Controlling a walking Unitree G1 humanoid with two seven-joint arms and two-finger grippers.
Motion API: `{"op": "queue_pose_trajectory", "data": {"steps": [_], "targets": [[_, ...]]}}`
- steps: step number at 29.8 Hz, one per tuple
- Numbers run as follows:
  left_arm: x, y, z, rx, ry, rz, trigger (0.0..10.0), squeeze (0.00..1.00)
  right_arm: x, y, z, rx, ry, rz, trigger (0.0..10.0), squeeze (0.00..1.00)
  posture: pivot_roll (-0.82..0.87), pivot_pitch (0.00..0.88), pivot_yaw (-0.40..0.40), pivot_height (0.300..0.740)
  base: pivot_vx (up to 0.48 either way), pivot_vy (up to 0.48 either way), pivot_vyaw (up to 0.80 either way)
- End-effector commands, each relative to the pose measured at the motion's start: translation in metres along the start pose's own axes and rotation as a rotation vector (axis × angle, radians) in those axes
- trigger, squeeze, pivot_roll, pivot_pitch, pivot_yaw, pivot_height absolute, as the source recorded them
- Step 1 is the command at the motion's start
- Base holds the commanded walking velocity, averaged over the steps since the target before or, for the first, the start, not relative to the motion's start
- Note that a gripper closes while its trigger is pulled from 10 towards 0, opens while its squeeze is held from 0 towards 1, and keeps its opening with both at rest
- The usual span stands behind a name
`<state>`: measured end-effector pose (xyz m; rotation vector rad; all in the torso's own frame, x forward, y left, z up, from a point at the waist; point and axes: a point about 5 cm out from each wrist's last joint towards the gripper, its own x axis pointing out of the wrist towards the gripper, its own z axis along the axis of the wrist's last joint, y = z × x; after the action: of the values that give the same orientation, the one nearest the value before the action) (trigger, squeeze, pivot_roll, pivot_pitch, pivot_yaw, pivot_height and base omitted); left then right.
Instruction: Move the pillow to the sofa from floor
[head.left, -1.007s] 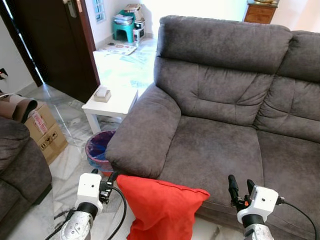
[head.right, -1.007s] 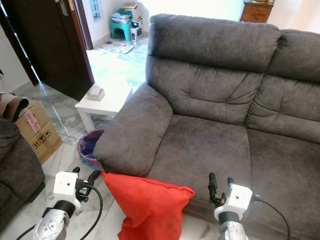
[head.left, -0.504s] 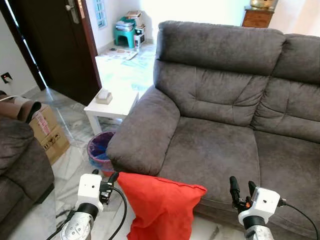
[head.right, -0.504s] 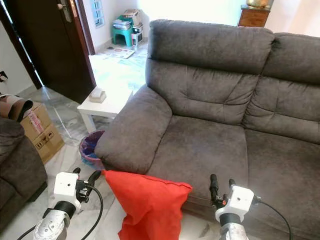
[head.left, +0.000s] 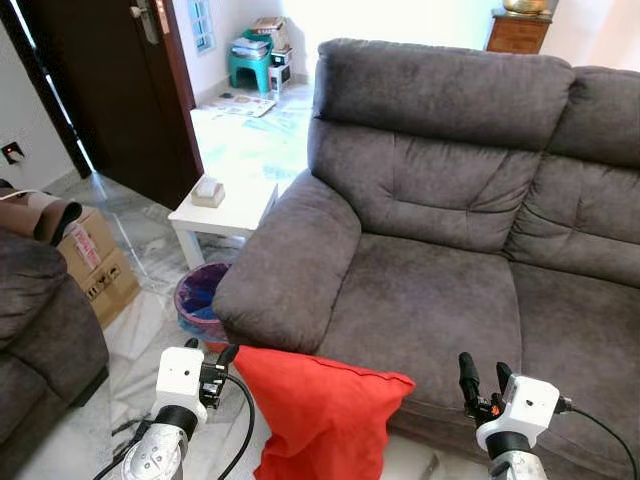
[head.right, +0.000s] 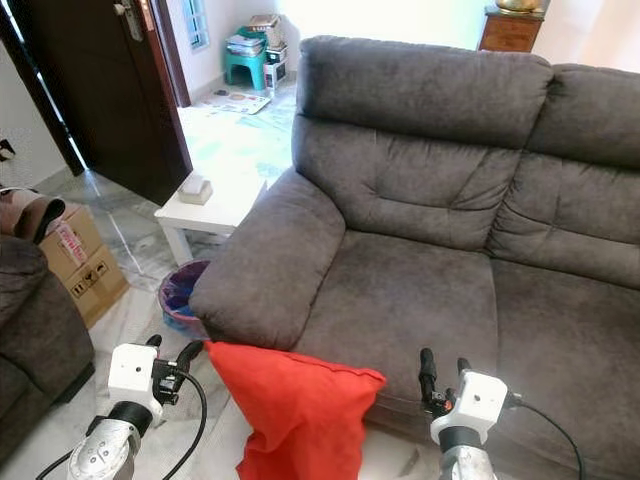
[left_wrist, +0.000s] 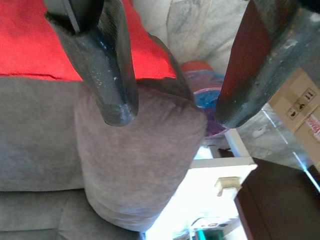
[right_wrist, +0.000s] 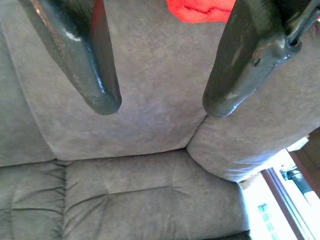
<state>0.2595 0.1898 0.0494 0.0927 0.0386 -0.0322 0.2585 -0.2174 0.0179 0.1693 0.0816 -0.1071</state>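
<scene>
Both grippers, left (head.left: 222, 360) and right (head.left: 481, 378), hang spread apart; between them a plain red pillow (head.left: 318, 412) leans, creased, against the sofa (head.left: 440, 230) front.

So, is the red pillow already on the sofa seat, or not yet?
Not yet. The red pillow stands below the seat's front edge, leaning against the sofa; both grippers are open and apart from it.

1 pillow (head.left: 320, 415), 2 sofas (head.left: 450, 250) (head.left: 35, 320), 1 table (head.left: 225, 210), 1 bin (head.left: 198, 300), 1 box (head.left: 95, 265), 1 door (head.left: 110, 90), 1 stool (head.left: 247, 62), 2 grippers (head.left: 215, 360) (head.left: 482, 375).
</scene>
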Motion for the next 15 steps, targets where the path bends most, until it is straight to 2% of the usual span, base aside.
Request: {"op": "queue_pose_trajectory", "data": {"steps": [1,10,15], "targets": [[-0.0007,0.0023,0.0006,-0.016,0.004,0.007,10.0,0.00,0.0009,0.0018,0.0011,0.001,-0.002,0.006,10.0,0.00,-0.02,0.073,0.005,0.740,0.262,0.000,0.00],[-0.0007,0.0019,0.0011,-0.017,0.001,0.008,10.0,0.00,0.0009,0.0024,0.0007,0.002,-0.001,0.008,10.0,0.00,-0.02,0.074,0.005,0.740,0.262,0.000,0.00],[0.0000,0.0027,0.0023,-0.006,-0.007,0.015,10.0,0.00,0.0010,0.0027,0.0004,0.003,0.000,0.009,10.0,0.00,-0.02,0.075,0.006,0.740,0.000,0.000,0.00]]}}
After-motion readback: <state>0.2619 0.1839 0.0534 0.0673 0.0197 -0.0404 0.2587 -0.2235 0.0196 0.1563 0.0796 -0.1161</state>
